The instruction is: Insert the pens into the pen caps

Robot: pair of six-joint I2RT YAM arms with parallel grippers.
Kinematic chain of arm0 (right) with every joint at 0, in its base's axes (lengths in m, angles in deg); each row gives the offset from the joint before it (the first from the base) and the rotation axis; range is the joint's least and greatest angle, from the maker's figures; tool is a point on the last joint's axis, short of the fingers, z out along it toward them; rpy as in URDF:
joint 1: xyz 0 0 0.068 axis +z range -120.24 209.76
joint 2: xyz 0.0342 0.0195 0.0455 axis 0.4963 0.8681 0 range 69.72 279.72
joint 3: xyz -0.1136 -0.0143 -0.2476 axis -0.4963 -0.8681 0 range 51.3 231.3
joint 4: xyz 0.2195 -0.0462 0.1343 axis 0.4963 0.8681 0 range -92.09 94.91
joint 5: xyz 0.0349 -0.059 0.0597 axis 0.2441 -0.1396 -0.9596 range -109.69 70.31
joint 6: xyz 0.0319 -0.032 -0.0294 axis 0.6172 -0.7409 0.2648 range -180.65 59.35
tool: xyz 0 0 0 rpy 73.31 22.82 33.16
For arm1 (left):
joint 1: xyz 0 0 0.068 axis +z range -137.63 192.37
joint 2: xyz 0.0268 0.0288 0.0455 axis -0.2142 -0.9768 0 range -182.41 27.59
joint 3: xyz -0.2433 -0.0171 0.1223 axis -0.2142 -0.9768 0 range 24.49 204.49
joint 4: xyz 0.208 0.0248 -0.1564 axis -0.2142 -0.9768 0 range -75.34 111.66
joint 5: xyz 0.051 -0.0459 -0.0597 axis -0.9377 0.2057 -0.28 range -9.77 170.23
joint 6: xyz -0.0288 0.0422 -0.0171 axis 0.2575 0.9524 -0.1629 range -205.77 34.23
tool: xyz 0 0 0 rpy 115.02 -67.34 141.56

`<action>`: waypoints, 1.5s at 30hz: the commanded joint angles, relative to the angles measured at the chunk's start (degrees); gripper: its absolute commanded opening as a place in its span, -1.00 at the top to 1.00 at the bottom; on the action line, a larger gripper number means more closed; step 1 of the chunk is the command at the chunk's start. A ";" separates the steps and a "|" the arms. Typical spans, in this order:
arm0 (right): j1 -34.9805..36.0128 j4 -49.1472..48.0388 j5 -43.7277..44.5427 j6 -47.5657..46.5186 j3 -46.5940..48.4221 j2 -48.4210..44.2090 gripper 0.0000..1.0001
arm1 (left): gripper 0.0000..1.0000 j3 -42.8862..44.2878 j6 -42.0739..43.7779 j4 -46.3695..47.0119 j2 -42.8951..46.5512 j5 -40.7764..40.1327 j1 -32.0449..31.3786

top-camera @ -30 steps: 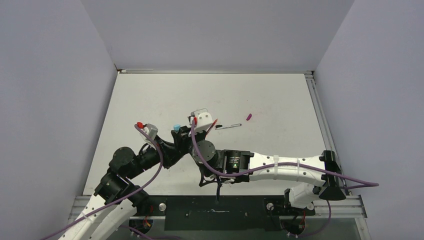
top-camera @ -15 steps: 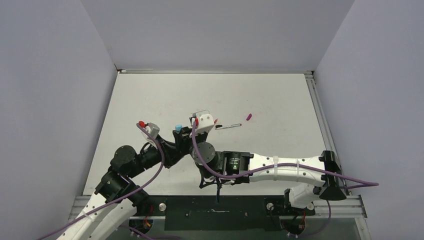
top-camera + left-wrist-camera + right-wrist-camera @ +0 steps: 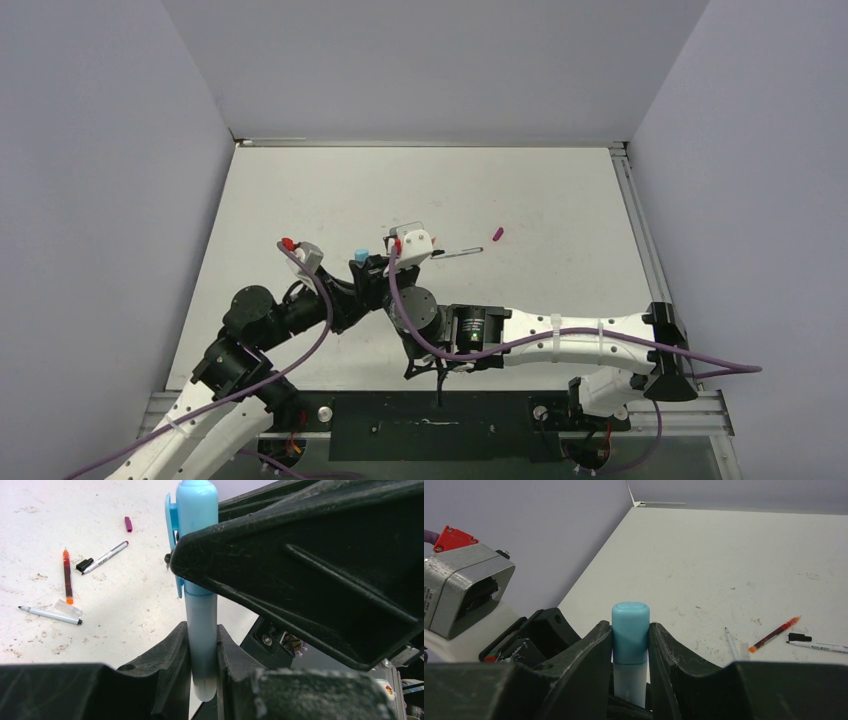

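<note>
A: Nearest the front edge of the table (image 3: 300, 190), what is the left gripper (image 3: 202, 628) doing?

B: It is clenching the light-blue barrel (image 3: 201, 611) low down. It is holding the barrel upright, with one finger pressing on each side.

A: And directly above that grip?

B: The right gripper (image 3: 630, 628) is grasping the light-blue pen cap (image 3: 630, 615) from the right side, its two fingers pinching the cap's flanks. The cap is sitting over the barrel's upper end, with its clip facing left in the left wrist view. Whether it is pushed fully home I cannot tell.

A: Where is that assembly sitting relative to the table?

B: It is hanging over the middle of the table, a little left of centre, raised off the surface.

A: And farther out?

B: Just beyond the grippers and to their right, several loose items are lying flat.
- A grey-white pen with dark ends (image 3: 50, 615) is lying just beside a clear cap (image 3: 68, 608).
- A red pen (image 3: 66, 575) is lying with its orange tip close by that clear cap.
- Past those, a small black cap (image 3: 84, 564) is lying just beside the near end of a second grey-white pen (image 3: 107, 556).
- Farthest out, a magenta cap (image 3: 128, 524) is lying alone, apart from the rest.
</note>
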 commanded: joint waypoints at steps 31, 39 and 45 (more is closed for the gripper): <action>-7.41 19.41 -32.34 -8.98 3.54 -18.33 -0.22 | 1.00 3.01 4.09 11.72 0.95 16.32 0.49; -17.59 14.83 -58.16 -6.77 1.89 -19.14 -0.23 | 1.00 1.89 0.26 14.73 0.83 23.15 0.48; -23.63 5.09 -72.59 -0.84 -2.20 -19.73 -0.23 | 1.00 0.27 -2.60 17.81 0.89 24.88 0.48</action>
